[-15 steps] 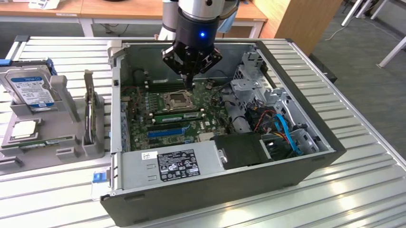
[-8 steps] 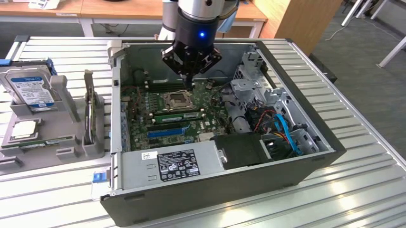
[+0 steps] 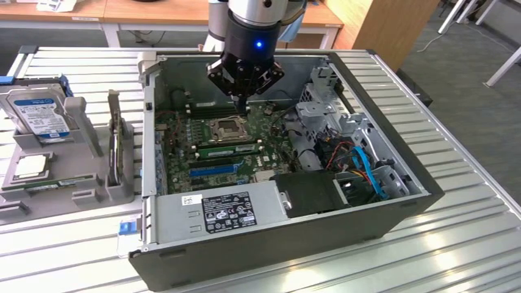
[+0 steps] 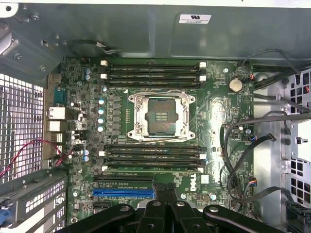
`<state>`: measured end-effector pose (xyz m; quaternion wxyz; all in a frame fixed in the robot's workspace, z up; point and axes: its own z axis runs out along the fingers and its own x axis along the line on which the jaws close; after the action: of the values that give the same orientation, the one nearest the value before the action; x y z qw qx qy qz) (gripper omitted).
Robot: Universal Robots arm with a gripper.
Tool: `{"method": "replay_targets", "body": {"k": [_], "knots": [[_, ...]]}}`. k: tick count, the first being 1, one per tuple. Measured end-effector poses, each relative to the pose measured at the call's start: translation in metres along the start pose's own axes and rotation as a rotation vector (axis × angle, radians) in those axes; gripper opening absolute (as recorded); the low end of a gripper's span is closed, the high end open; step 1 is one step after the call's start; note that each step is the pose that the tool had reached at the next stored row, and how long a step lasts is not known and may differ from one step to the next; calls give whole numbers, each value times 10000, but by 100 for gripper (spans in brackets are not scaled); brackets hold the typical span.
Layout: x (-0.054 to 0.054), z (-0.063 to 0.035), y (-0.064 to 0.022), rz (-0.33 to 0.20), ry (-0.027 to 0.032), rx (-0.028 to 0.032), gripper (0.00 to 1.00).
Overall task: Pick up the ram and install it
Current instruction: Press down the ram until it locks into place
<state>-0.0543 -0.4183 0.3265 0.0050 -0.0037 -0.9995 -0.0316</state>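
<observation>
Gripper (image 3: 246,105) hung inside open computer case (image 3: 407,201), above motherboard (image 3: 213,152), near empty processor socket (image 4: 161,116); fingers pressed together, nothing visibly between them; green ram (image 3: 226,146) appeared seated in slot just beside socket on exterior view's front side; judgement: good seating wanted straight downward press, stick square to slot, end latches clicked.
</observation>
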Motion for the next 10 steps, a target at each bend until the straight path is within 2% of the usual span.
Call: {"method": "replay_targets", "body": {"k": [10], "knots": [[0, 0, 20, -1, 1, 2, 10]]}}
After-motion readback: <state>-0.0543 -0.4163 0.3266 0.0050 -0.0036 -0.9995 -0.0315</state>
